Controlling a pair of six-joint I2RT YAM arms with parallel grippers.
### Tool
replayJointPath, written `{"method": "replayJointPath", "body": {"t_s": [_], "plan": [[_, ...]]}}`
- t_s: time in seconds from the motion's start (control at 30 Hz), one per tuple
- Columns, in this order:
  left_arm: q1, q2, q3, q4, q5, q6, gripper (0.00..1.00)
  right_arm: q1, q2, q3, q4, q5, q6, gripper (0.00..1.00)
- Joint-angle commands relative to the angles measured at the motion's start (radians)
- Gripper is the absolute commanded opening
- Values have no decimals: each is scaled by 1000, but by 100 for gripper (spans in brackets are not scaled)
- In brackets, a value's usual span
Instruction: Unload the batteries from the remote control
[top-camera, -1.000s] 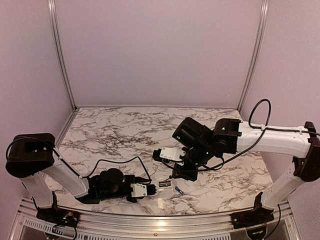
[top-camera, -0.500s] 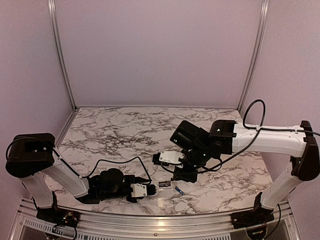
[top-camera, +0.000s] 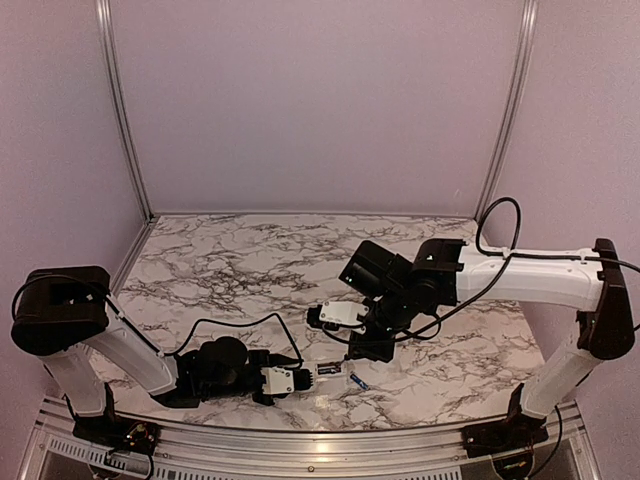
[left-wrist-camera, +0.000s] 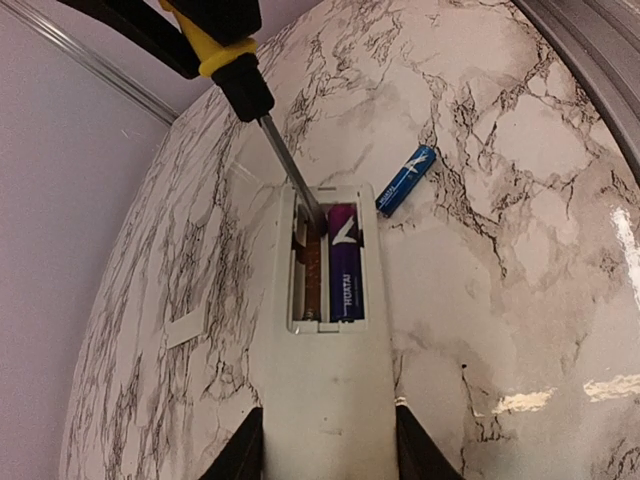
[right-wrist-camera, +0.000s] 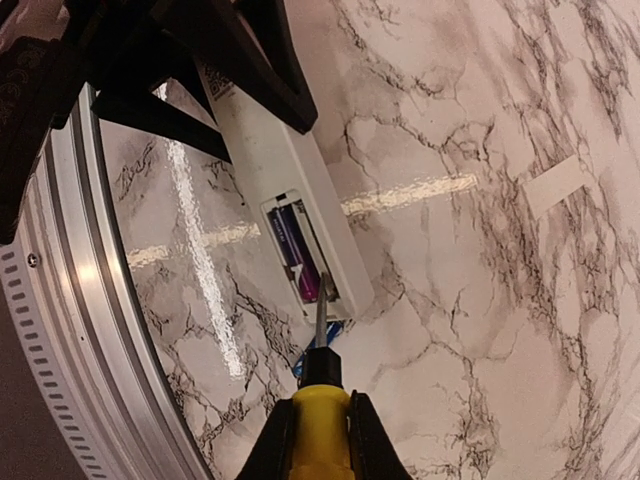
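While the left gripper (left-wrist-camera: 328, 445) clamps the near end of the remote control (left-wrist-camera: 325, 380) between its two fingers, the remote lies flat on the marble-patterned table (top-camera: 230, 270), close to the front edge and pointing away from that arm. Its battery compartment faces up with the cover off. One bay holds a blue-purple battery (left-wrist-camera: 343, 262) lying lengthwise; the bay beside it, on the left in the left wrist view, shows only a brownish inside and no cell. A second battery (left-wrist-camera: 405, 180), blue with a silvery end, lies loose on the table just beside the far end of the remote, slanted and not touching it. The right gripper (right-wrist-camera: 318, 440) is clenched on the yellow handle of a screwdriver (left-wrist-camera: 240, 80), which reaches down at a slant from the right arm. Its thin metal shaft ends at the far end of the open compartment, right by the end of the seated battery; whether the tip actually presses on the cell I cannot tell. A small flat white cover piece (left-wrist-camera: 185, 330) rests on the table, apart from the remote, on its left side in the left wrist view.
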Motion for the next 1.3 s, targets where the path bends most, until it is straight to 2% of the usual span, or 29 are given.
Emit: {"method": "replayJointPath", "body": {"t_s": [0.0, 0.57, 0.87, 1.27], "plan": [[-5, -25, -4, -7, 9, -4, 0, -12, 13, 27, -10, -32, -18, 0], [-5, -30, -3, -10, 8, -3, 0, -78, 14, -10, 6, -176, -32, 0], [-5, -31, -3, -10, 6, -3, 0, -87, 36, -12, 16, -179, -40, 0], [-5, -14, 15, -34, 7, -8, 0, -88, -14, -1, 41, -167, -47, 0]]}}
